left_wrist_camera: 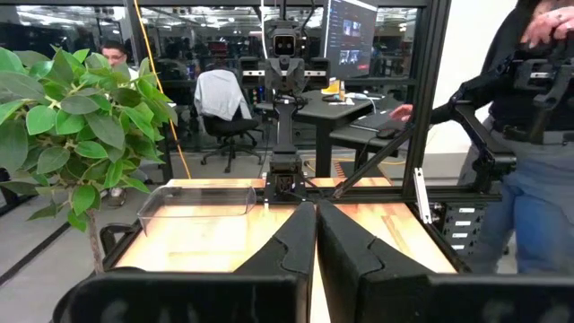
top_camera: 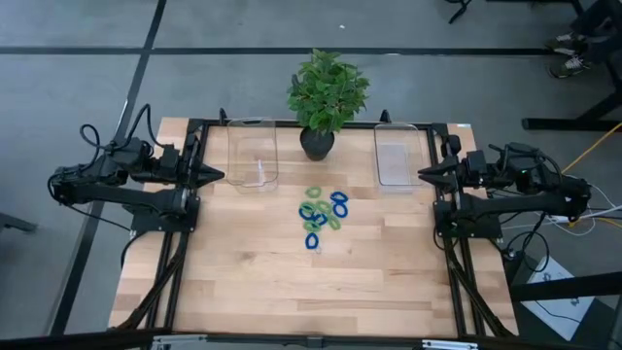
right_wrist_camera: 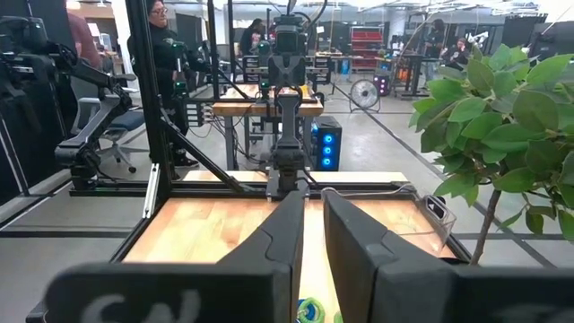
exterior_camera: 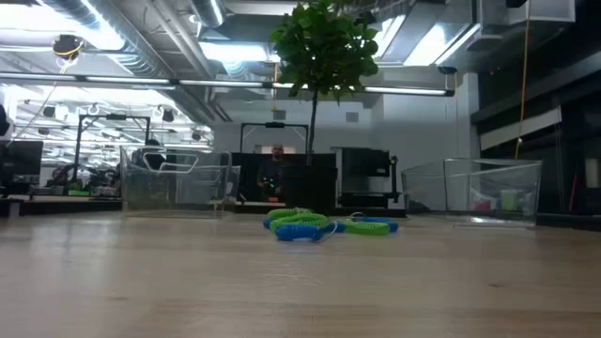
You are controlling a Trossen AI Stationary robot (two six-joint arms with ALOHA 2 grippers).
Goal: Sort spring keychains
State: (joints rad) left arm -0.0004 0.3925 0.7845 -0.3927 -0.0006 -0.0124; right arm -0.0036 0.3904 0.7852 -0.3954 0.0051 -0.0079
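Note:
The spring keychains, blue and light green coiled loops, lie in a loose pile on the wooden table's middle. They also show in the low view. One shows between my right fingers in the right wrist view. My left gripper hovers at the table's left edge, shut and empty, pointing toward the right. My right gripper hovers at the right edge, pointing toward the left, empty, with a narrow gap between its fingertips. Both are far from the pile.
Two clear bins stand at the back, the left bin and the right bin. A potted plant stands between them. Bare wood lies in front of the pile. People show in the room beyond the table.

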